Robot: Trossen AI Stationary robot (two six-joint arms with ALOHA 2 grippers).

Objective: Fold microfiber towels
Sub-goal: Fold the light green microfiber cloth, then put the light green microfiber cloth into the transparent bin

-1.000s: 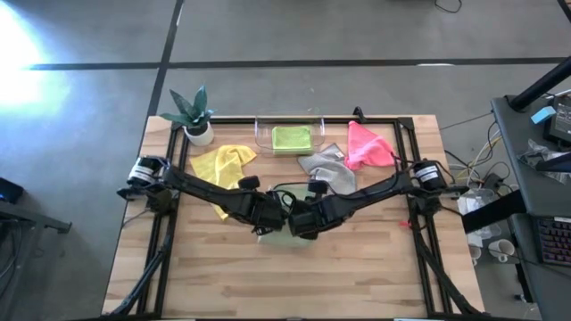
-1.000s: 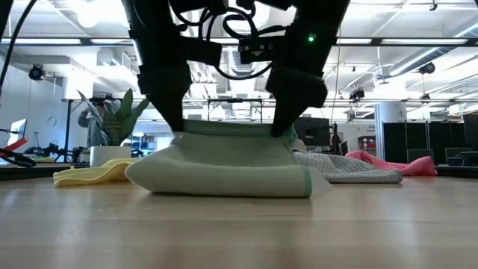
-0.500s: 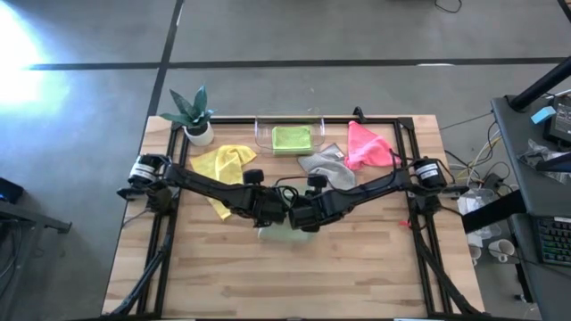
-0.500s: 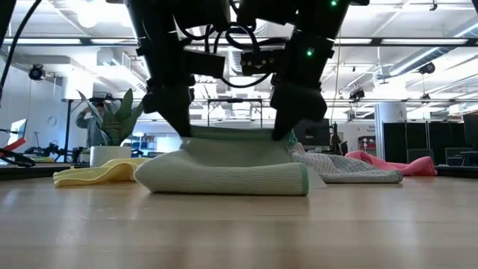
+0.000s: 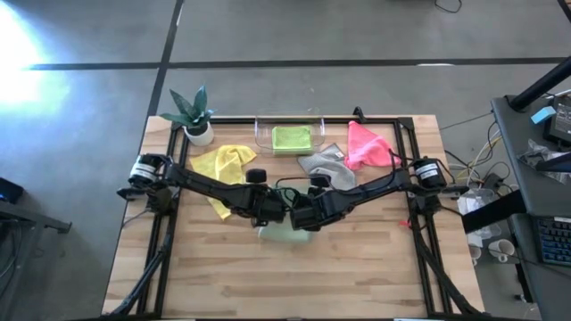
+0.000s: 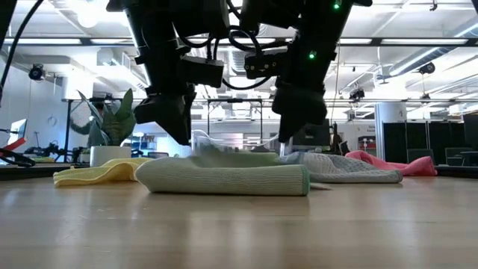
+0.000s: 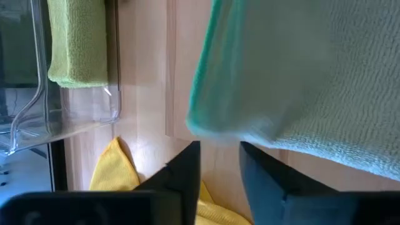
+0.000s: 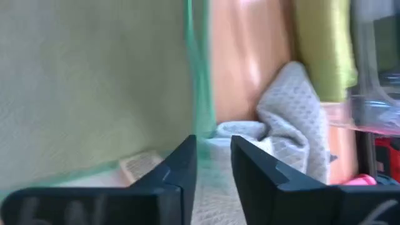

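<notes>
Sage-green cloth, the pale sage towel [image 6: 224, 179], lay folded at the middle of the table [image 5: 357, 276], but from above only a sliver of it showed, the rest being covered by the two grippers that met over it. From table height it read as a flat folded bundle with its teal-edged end toward the grey towel [image 6: 347, 168]. The left gripper [image 6: 173, 123] and the right gripper [image 6: 297, 119] hung just above it, apart from the cloth; each wrist view showed a narrow gap between the fingers with nothing in it, so both pairs of jaws stood slightly parted and empty. In the left wrist view the sage towel's edge was blurred, and its far part was cut off by the frame.

At the middle of the table's far edge stood the clear plastic tray [image 5: 262, 134], and in it lay the lime green towel [image 5: 291, 138], folded; part of the tray's wall was hard to trace from above. The yellow towel [image 5: 223, 165] lay crumpled toward the far left corner, partly crossed by the left arm, near a potted plant [image 5: 194, 114] at that corner. The grey towel was bunched just in front of the tray, its near edge hidden by the right arm. The pink towel [image 5: 366, 145] lay beside it, toward the far right corner.
</notes>
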